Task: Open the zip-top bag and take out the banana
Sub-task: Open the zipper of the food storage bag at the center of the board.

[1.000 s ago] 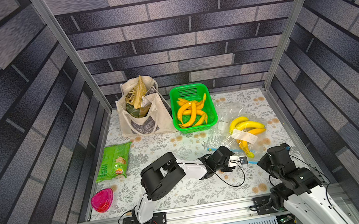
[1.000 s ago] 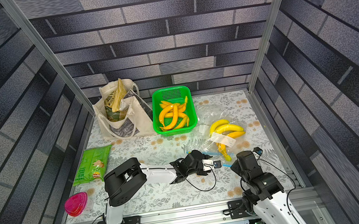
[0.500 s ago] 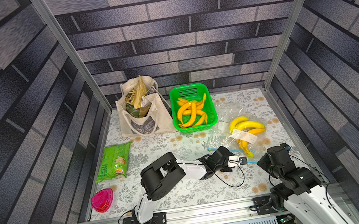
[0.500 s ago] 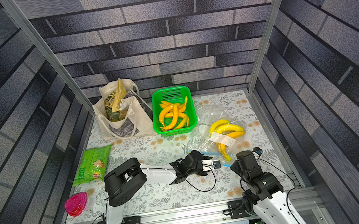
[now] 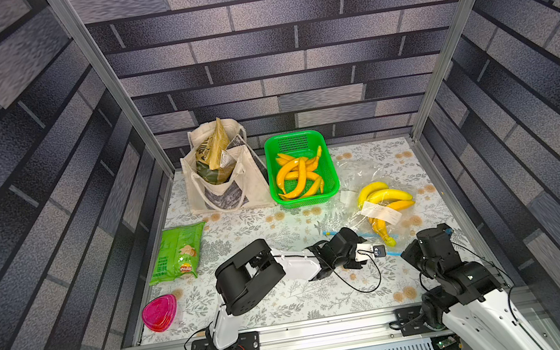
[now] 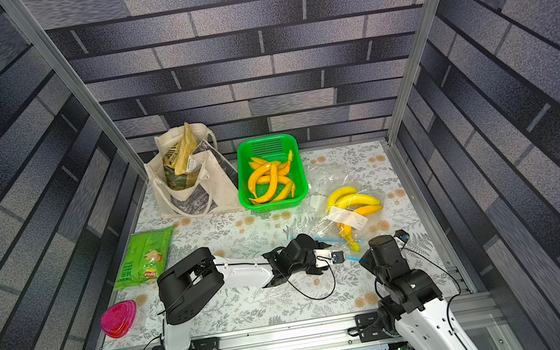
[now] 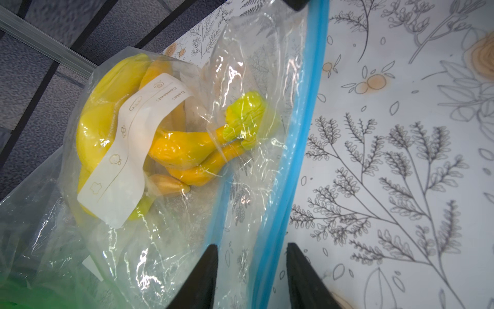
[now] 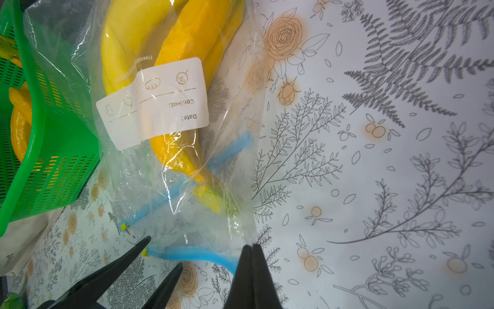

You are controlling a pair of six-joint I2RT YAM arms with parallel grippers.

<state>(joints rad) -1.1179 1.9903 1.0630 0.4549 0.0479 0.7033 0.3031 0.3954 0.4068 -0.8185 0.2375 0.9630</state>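
Observation:
The clear zip-top bag lies at the right of the table in both top views, with a bunch of yellow bananas inside under a white label. Its blue zip strip runs along the near edge. My left gripper is open, with one finger on each side of the zip strip near its end, and neither pad presses on it. My right gripper is shut on the bag's film at the other end of the strip. The left fingers show beside it.
A green basket of loose bananas stands just behind the bag, and a cloth tote stands left of it. A green chips packet and a pink container lie at the left. A black cable loops on the table.

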